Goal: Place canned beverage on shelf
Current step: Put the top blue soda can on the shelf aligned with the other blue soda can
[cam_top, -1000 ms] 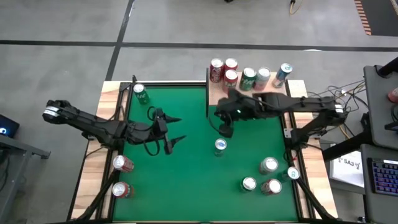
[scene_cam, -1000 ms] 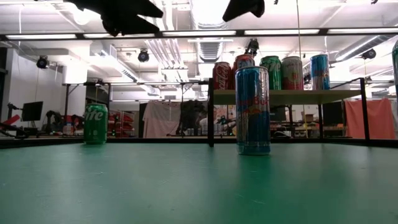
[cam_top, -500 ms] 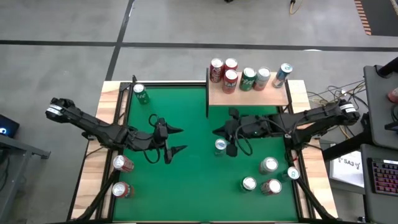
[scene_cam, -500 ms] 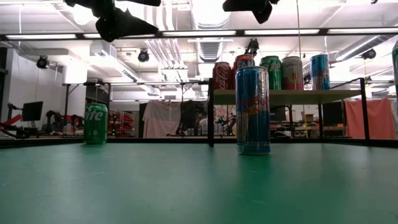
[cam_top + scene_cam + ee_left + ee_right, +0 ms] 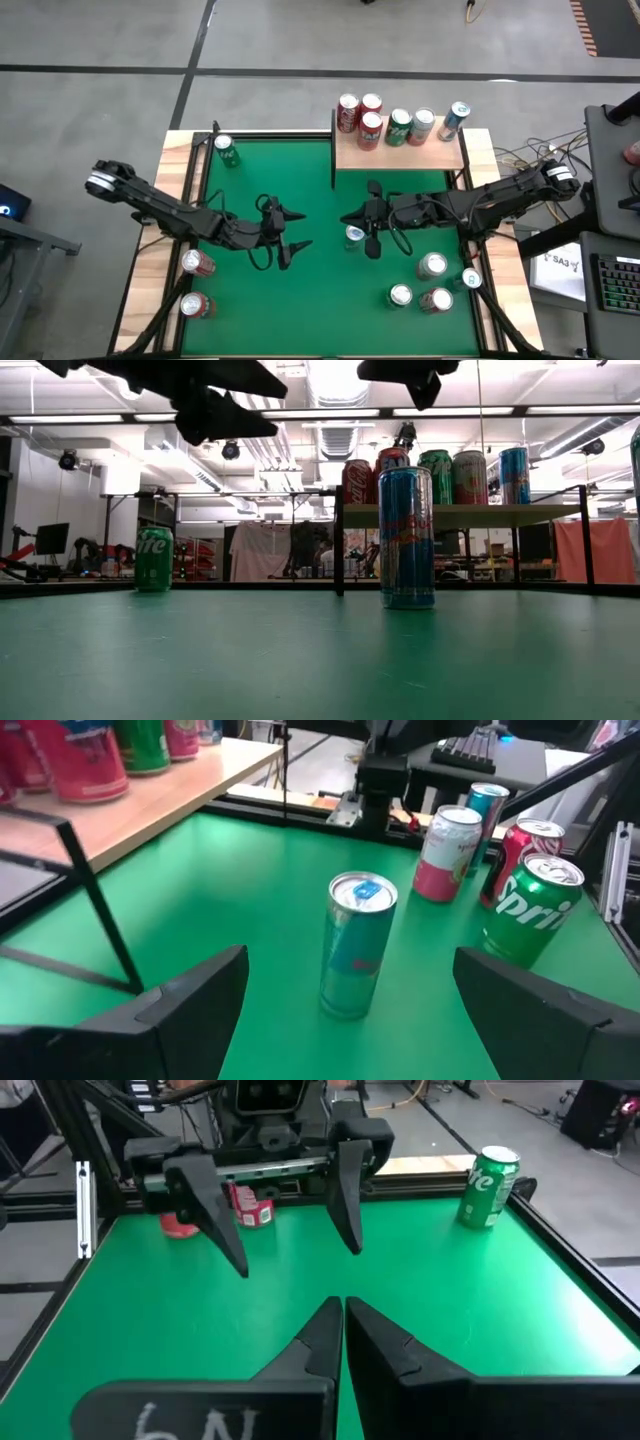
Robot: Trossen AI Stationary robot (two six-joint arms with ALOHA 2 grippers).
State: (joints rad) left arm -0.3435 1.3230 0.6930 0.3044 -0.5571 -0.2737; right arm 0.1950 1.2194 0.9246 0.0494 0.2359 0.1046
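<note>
Left arm: the left gripper (image 5: 292, 230) is hovering over the green bench (image 5: 300, 300), jaws spread wide and holding nothing, pointing toward mid-bench.
Target can: the slim blue can (image 5: 354, 235) is standing upright at mid-bench, in front of the shelf (image 5: 440, 158), long axis vertical.
Right arm: the right gripper (image 5: 365, 218) is hanging just beside the can on the shelf side, jaws pressed together and gripping nothing.
Key relation: in the left wrist view the blue can (image 5: 356, 946) is sitting straight ahead, centred in the gap between the open jaws; the right gripper is nearer, but the left looks better set to grasp.
View difference: the low view is showing the can (image 5: 406, 537) in front of the shelf with its row of cans; the right wrist view is missing the can altogether, facing the left gripper (image 5: 280, 1200) instead.
</note>
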